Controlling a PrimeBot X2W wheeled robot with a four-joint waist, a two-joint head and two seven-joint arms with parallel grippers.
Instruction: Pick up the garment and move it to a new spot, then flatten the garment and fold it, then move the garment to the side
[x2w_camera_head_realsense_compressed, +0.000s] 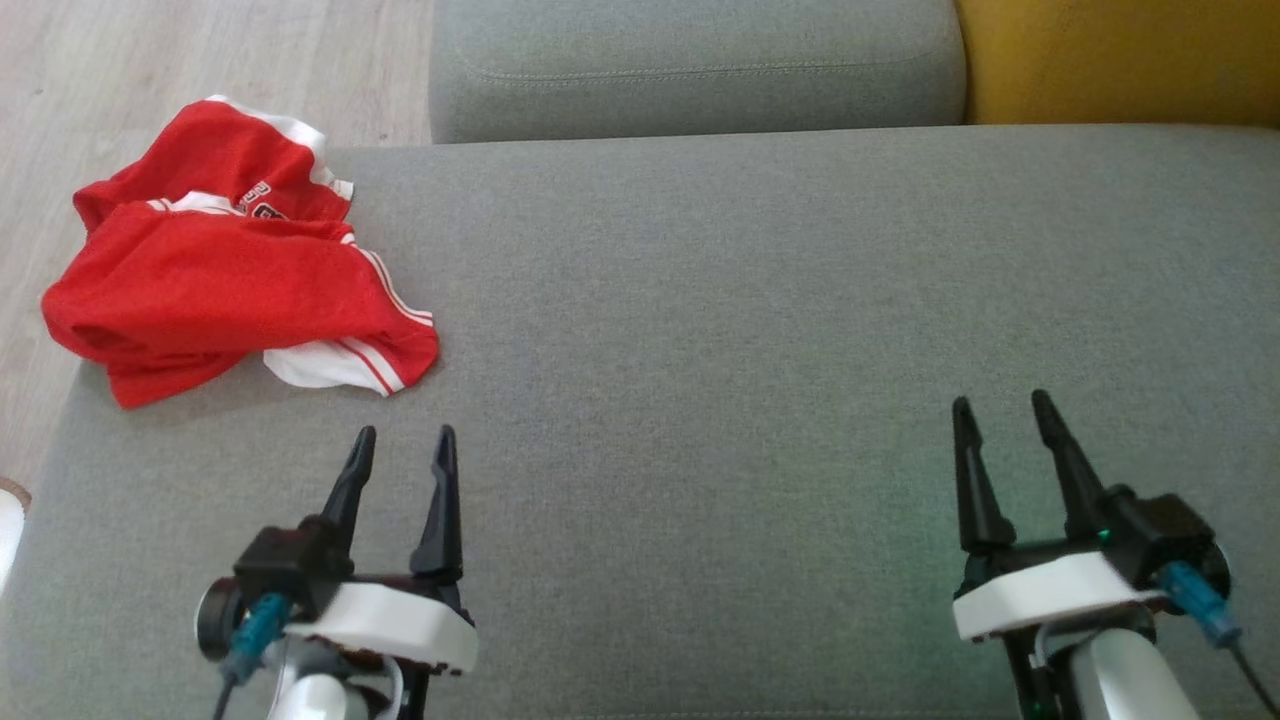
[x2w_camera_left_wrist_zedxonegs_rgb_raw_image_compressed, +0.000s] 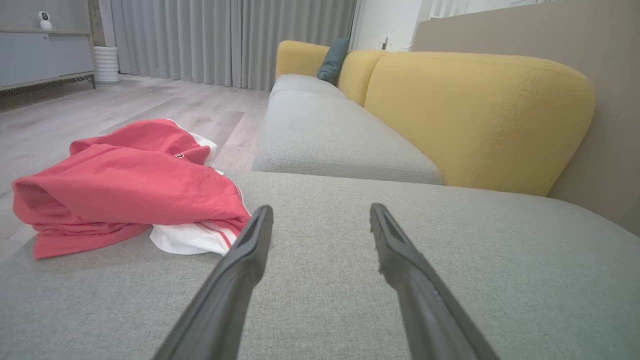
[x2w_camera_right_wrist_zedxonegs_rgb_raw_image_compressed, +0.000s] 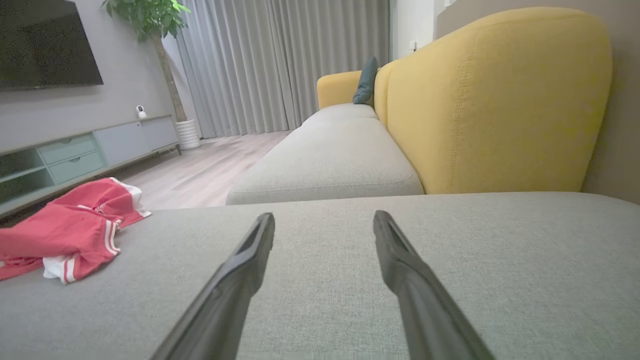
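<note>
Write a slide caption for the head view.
Crumpled red-and-white fabric garment lies at the left edge of the grey upholstered sofa seat; left gripper and right gripper, dark fingers open and empty.

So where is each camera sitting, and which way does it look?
Head view: up on the robot's head, looking down at the grey sofa seat and the red garment; the left gripper and right gripper show, both open.
Left wrist view: low on the left wrist, looking along the seat towards the yellow backrest; its two dark fingers show.
Right wrist view: low on the right wrist, facing much the same way; its own fingers show.
Shared: all three show the garment at the seat's left edge.
</note>
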